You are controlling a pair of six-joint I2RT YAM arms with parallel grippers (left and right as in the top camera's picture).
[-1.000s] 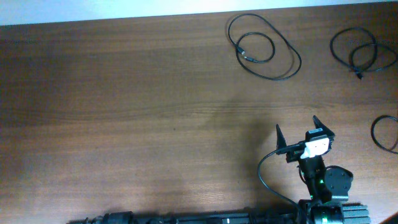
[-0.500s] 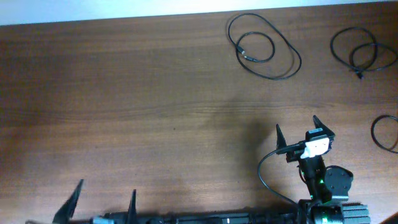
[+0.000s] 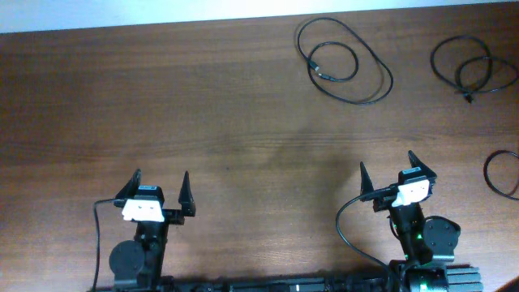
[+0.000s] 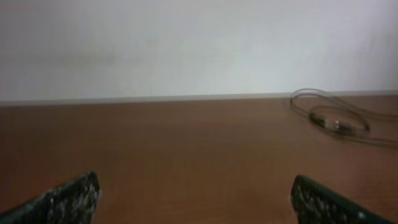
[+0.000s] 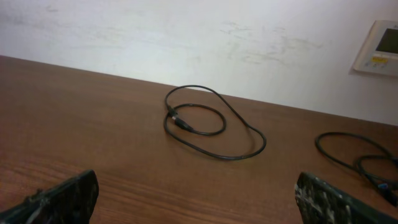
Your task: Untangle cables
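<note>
A: Overhead first. Where to find the work?

B: Far across the table (image 3: 162, 97), right of centre: looped cable (image 3: 345, 61), long axis slanting from far-left to near-right. Small inner loop, plug included, toward its left end. Second cable (image 3: 474, 69) at far right, third cable (image 3: 501, 174) at the right edge.

A: And the arms?

B: Left gripper (image 3: 160, 180) near-left, right gripper (image 3: 387, 162) near-right. Both spread wide, holding nothing, well apart from every cable.

A: Left wrist view?

B: Fingers (image 4: 68, 199) parted at the bottom corners. Looped cable far right, flat, rather blurred.

A: Right wrist view?

B: Likewise parted. Looped cable ahead and slightly left, second cable off to the right.

A: Likely trouble?

B: Probably pinching two crossed strands together and tightening the loop. Or tugging with one arm alone, dragging the looped cable into the second cable and making a fresh knot.
</note>
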